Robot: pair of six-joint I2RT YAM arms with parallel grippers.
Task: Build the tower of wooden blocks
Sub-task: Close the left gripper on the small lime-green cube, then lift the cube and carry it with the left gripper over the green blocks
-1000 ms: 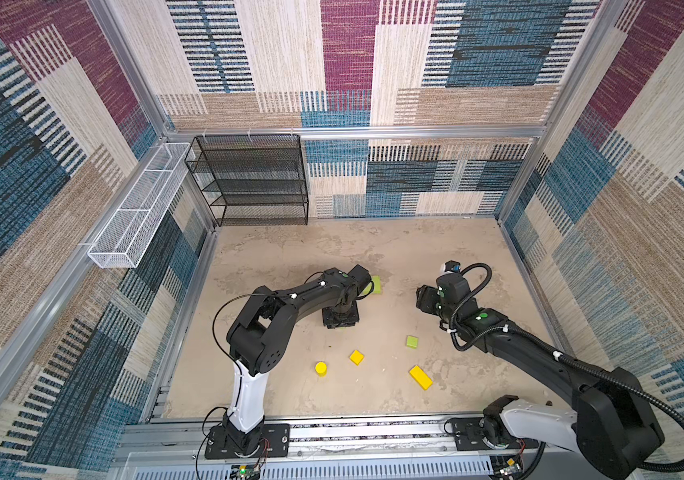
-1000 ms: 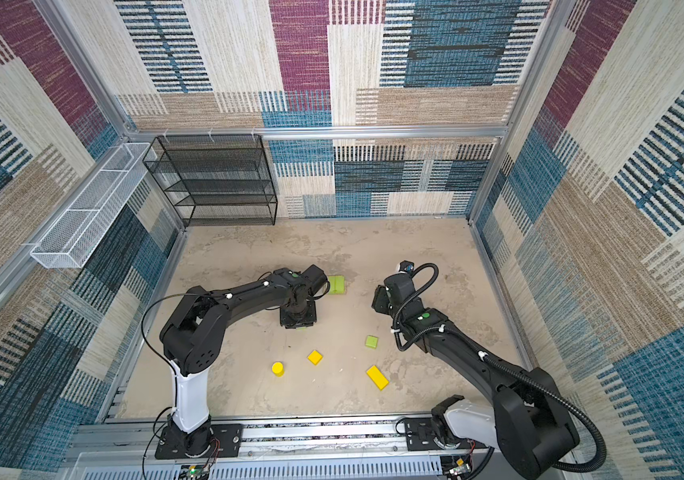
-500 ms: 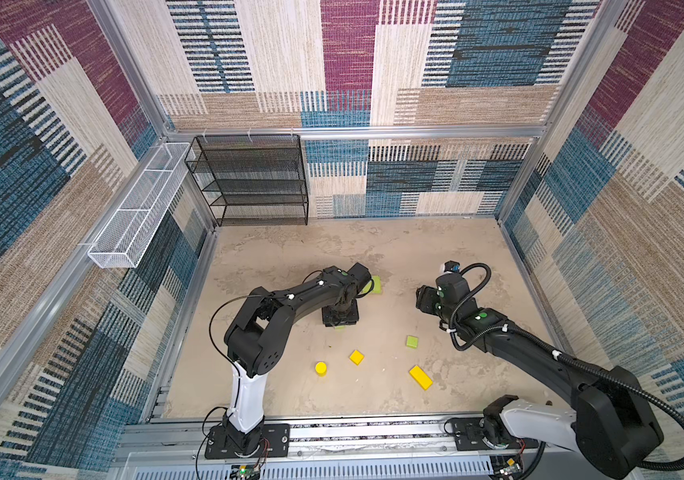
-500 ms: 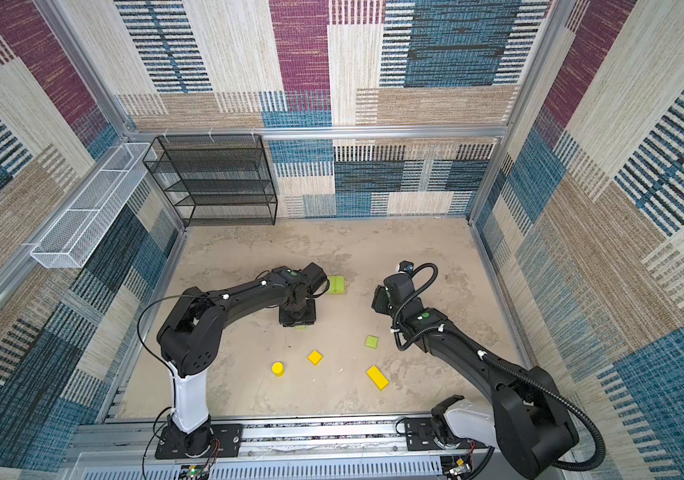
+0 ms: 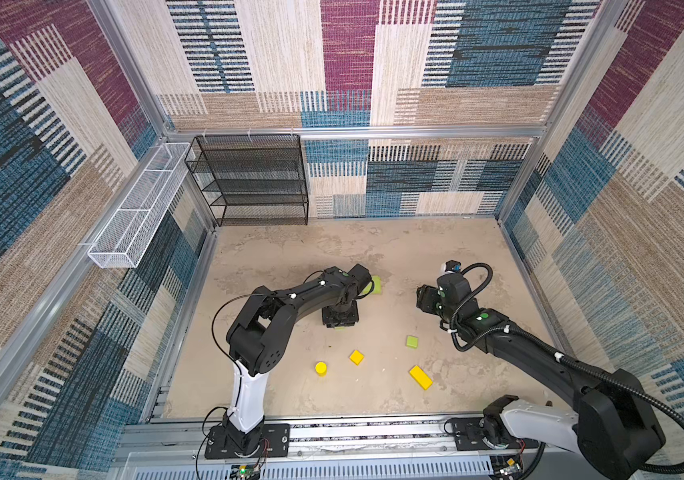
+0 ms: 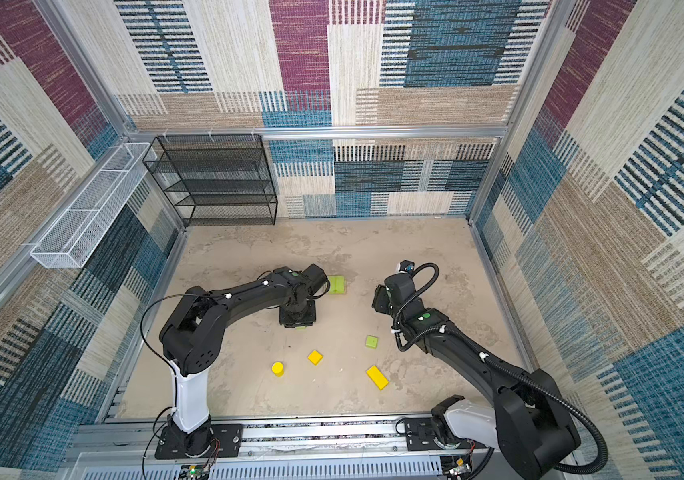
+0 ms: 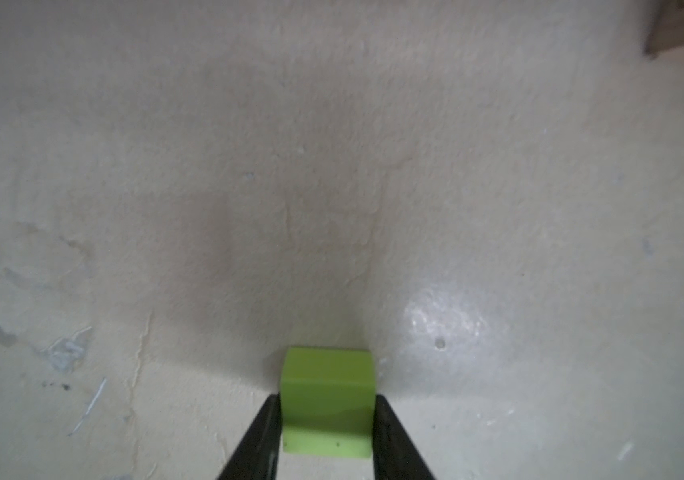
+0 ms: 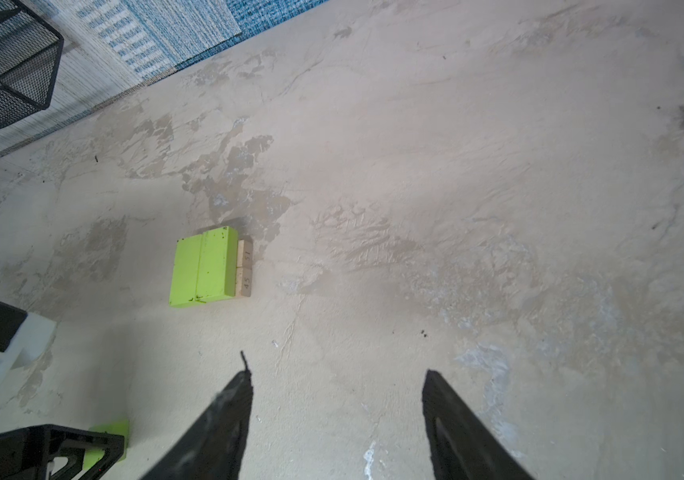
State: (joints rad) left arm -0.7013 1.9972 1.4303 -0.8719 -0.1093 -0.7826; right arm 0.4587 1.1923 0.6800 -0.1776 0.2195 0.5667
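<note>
Low, left arm [image 5: 311, 293] outstretched, wrist down, jaws seemingly pinching green cube [image 7: 327, 399].

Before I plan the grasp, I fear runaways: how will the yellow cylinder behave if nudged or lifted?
The yellow cylinder stands on its flat end, so a gentle nudge probably slides it. Tipped, its round side would likely roll. It looks rigid and smooth; a grip on the curve might slip.

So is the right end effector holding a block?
No, the right end effector is open, with only bare tabletop in its gap.
</note>
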